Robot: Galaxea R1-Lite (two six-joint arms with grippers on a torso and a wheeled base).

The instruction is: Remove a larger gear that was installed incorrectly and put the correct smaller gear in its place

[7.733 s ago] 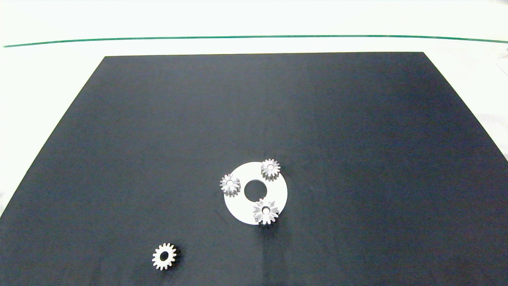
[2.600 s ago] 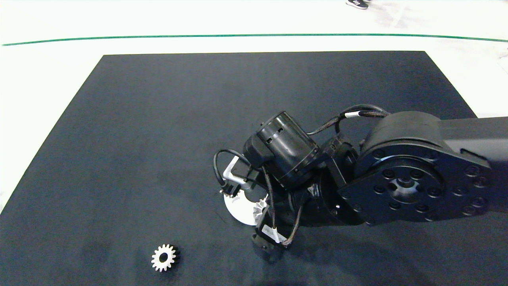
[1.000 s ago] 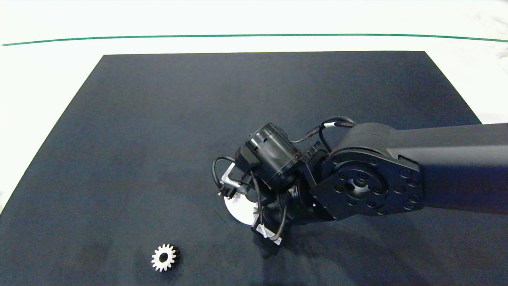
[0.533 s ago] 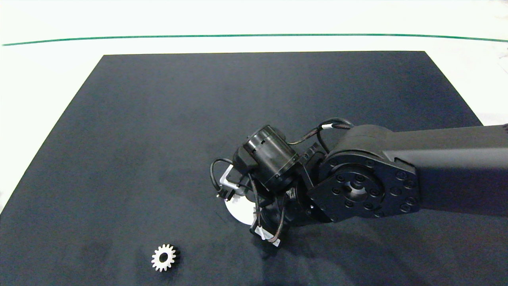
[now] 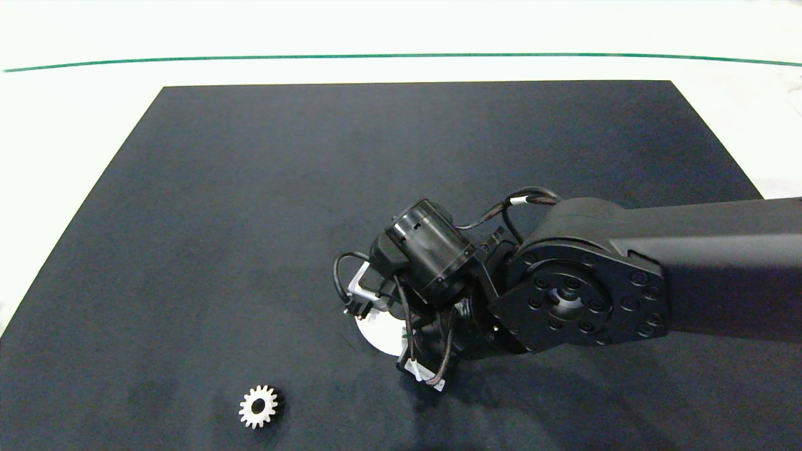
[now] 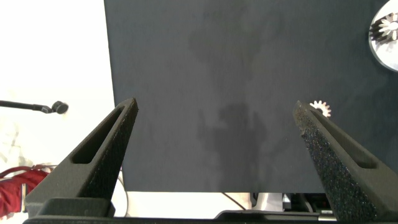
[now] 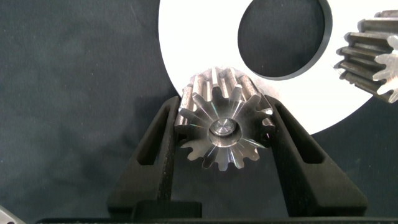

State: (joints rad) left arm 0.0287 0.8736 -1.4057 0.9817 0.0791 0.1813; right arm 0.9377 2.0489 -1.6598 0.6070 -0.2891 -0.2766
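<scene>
- Head view: your right arm reaches in from the right and covers most of the white ring-shaped plate [image 5: 376, 331] on the black mat [image 5: 250, 188]; the small silver-white blunt-toothed smaller gear [image 5: 258, 406] lies near-left, well apart.
- Left wrist view: your left gripper [image 6: 214, 121] hangs with fingers wide apart, holding nothing.
- Right wrist view: your right gripper [image 7: 224, 130] is clamped on the wide silver star-toothed larger gear [image 7: 222, 127] at the plate's edge.

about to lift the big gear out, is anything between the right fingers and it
Nothing visible. In the right wrist view the right gripper already has its fingers pressed against both sides of the larger gear on the white disc. A neighbouring gear sits apart.
</scene>
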